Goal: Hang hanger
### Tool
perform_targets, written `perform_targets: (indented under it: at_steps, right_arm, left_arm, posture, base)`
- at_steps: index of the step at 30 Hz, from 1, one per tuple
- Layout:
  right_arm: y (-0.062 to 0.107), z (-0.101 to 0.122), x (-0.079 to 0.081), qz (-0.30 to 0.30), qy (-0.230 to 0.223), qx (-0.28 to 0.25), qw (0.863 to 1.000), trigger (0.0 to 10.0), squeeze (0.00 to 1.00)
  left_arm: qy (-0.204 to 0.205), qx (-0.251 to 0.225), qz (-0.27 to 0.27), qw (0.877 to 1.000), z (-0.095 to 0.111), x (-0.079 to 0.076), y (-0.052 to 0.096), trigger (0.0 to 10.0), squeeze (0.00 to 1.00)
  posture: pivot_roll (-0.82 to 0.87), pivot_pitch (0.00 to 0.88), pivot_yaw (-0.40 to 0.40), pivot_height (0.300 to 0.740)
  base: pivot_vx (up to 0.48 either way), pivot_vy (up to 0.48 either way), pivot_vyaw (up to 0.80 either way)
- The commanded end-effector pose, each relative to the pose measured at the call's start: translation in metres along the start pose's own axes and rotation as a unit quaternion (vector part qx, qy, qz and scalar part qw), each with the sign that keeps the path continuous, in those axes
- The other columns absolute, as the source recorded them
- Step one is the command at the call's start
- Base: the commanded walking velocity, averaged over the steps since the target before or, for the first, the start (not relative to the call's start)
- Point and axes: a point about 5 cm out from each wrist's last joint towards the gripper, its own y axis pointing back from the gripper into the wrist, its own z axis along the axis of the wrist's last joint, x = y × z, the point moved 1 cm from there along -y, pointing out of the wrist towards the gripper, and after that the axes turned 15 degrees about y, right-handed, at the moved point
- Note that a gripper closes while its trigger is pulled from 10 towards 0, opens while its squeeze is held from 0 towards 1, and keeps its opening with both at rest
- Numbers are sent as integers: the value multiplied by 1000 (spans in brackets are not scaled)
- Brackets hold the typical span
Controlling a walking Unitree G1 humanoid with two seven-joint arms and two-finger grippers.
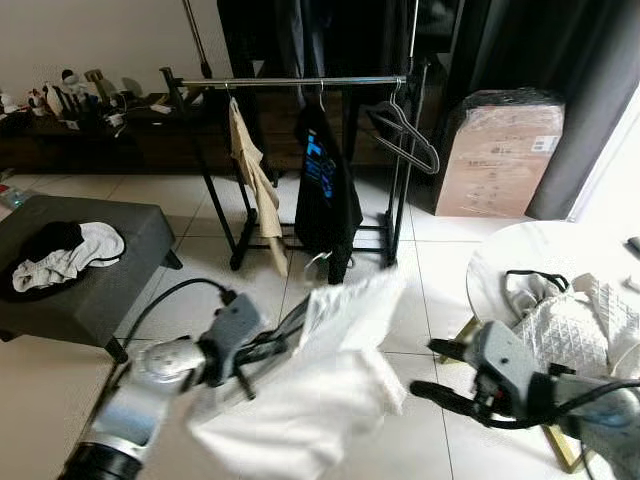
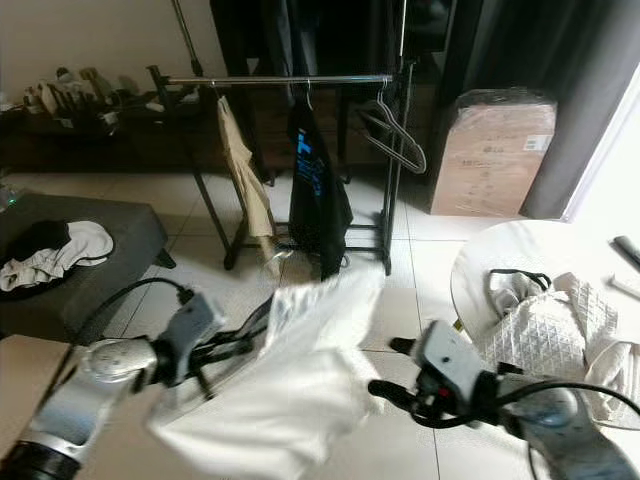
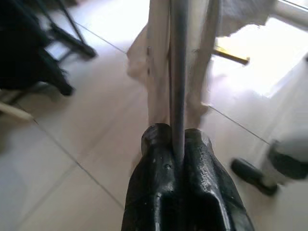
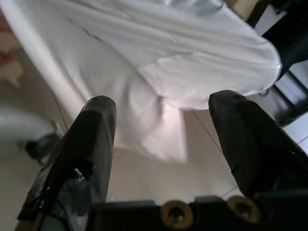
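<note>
My left gripper pinches a grey hanger; the white shirt hides most of it. My right gripper is spread wide, empty. The rack ahead holds a black shirt.

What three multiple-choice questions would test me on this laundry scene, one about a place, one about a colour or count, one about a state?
1. Where does the empty hanger hang?
A. at the rail's right end
B. on the cardboard box
C. on the grey ottoman

2. What colour is the garment the robot carries?
A. black
B. white
C. beige

3. How is the right tool set?
A. shut on the garment
B. shut on the rail
C. open, holding nothing

Answers:
1. A: the empty hanger hooks over the clothes rail near its right post, beside the black shirt.
2. B: the white garment hangs in front of the robot on a hanger rod clamped in the left tool.
3. C: the right tool has its fingers spread wide with the cloth beyond them, not between them.
</note>
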Motion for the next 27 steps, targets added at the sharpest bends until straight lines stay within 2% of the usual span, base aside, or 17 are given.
perform_targets:
  at_steps: [1,4,9,11,12,16,17,18,19,20,22,24,25,26,27]
  right_arm:
    - [0,-2,8,33,10,3,999,10000,1000]
    - [0,-2,10,61,21,3,998,10000,1000]
    - [-1,9,5,87,26,-29,995,10000,1000]
    - [-2,11,5,108,49,-21,993,10000,1000]
    - [-2,13,8,129,61,-23,989,10000,0]
    - [-4,18,12,148,53,-45,987,10000,0]
    - [-10,21,16,164,46,-56,984,10000,27]
    - [-13,22,18,171,43,-59,982,10000,310]
    - [-15,22,20,176,42,-60,982,10000,1000]
    - [-18,22,22,183,42,-64,980,10000,1000]
    - [-18,22,22,185,43,-65,980,10000,1000]
    - [-28,19,19,167,43,-62,983,10000,1000]
    - [-31,20,18,164,39,-69,983,10000,463]
    - [-31,20,18,164,39,-69,983,10000,463]
    - [-33,22,19,168,37,-75,982,10000,0]
  left_arm:
    - [-31,11,-27,999,5,-1,2,10000,0]
    - [-58,49,-51,996,2,2,1,10000,0]
    - [-65,52,-95,992,7,-3,-6,10000,0]
    - [-75,53,-123,988,9,-8,-9,10000,0]
    - [-85,63,-154,982,8,-13,-9,10000,0]
    - [-107,68,-167,978,5,-14,-11,10000,0]
    - [-120,64,-186,973,7,-17,-12,10000,0]
    - [-126,61,-197,970,8,-18,-13,10000,0]
    - [-128,65,-207,968,8,-20,-14,10000,0]
    - [-132,72,-222,963,7,-23,-15,10000,0]
    - [-133,74,-227,962,7,-24,-16,10000,0]
    - [-150,83,-237,956,8,-27,-19,10000,0]
    - [-157,86,-241,954,8,-27,-20,10000,0]
    - [-157,86,-241,954,8,-27,-20,10000,0]
    - [-162,88,-246,952,8,-27,-21,10000,0]
  posture:
    - [-195,94,48,740]
    - [-202,90,46,740]
    - [-217,96,46,740]
    - [-217,103,49,740]
    - [-222,119,61,740]
    - [-232,111,69,740]
    - [-231,113,73,740]
    - [-229,113,75,740]
    - [-226,116,79,740]
    - [-226,116,80,740]
    - [-226,116,80,740]
    - [-225,109,81,740]
    - [-224,102,83,740]
    - [-224,102,83,740]
    - [-223,99,84,740]
  base:
    - [0,0,0]
    - [0,0,0]
    - [0,0,0]
    - [0,0,0]
    - [0,0,0]
    - [0,0,0]
    - [0,0,0]
    - [0,0,0]
    - [0,0,0]
    - [0,0,0]
    - [0,0,0]
    - [0,0,0]
    - [0,0,0]
    - [0,0,0]
    - [0,0,0]
